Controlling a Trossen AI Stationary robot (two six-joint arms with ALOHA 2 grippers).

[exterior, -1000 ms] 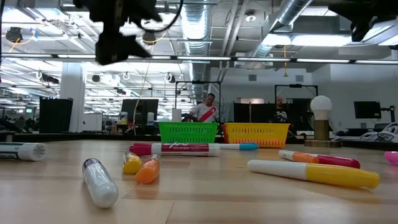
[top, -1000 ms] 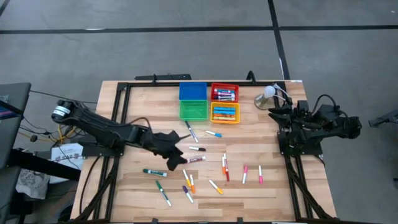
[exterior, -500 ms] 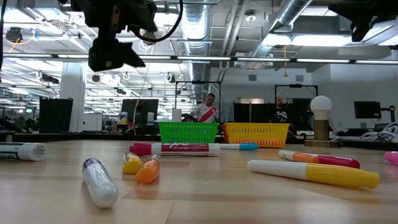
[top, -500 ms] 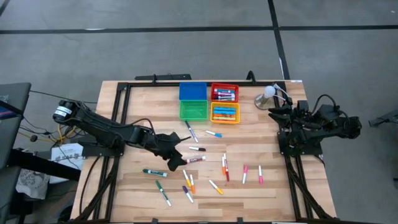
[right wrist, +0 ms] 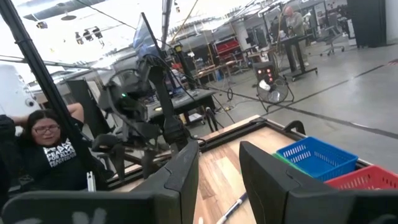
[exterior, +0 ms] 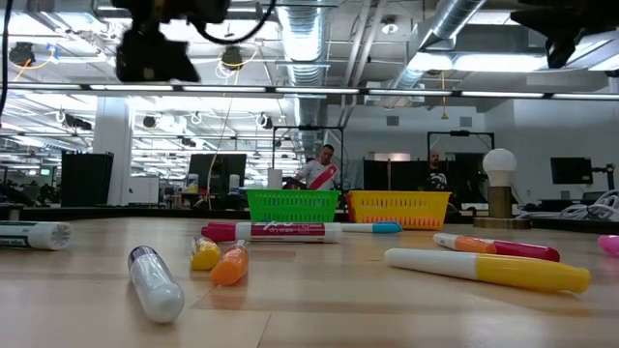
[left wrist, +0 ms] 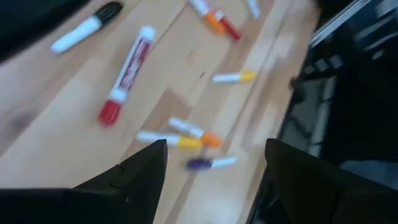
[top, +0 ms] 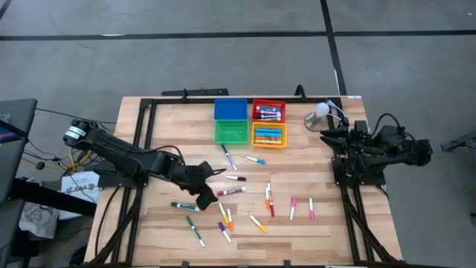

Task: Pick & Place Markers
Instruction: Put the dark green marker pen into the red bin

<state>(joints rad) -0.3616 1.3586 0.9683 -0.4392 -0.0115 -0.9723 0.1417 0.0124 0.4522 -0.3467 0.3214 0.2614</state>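
Several markers [top: 230, 191] lie scattered flat on the wooden table [top: 327, 223], among them a red-capped one [left wrist: 127, 71] and a purple-capped one [exterior: 155, 280]. More markers lie in the red bin [top: 268, 112] and the yellow bin [top: 269, 135]. My left gripper [top: 206, 195] hovers open above the loose markers left of the table's middle, tilted downward, with nothing between its fingers [left wrist: 149, 165]. It also shows in the low view as the left gripper [exterior: 153, 56], high up. My right gripper [right wrist: 217, 171] waits at the table's right edge, level, open and empty.
A blue bin [top: 230, 109] and a green bin [top: 232, 132] stand beside the red and yellow ones at the far middle. A small lamp with a white bulb [top: 321, 110] stands at the far right. A black frame [top: 141, 126] runs along the table's edges. A person [right wrist: 43, 143] sits beyond the table.
My left gripper has moved a little toward the table's near edge, tipping somewhat, and has stayed open. No marker has moved.
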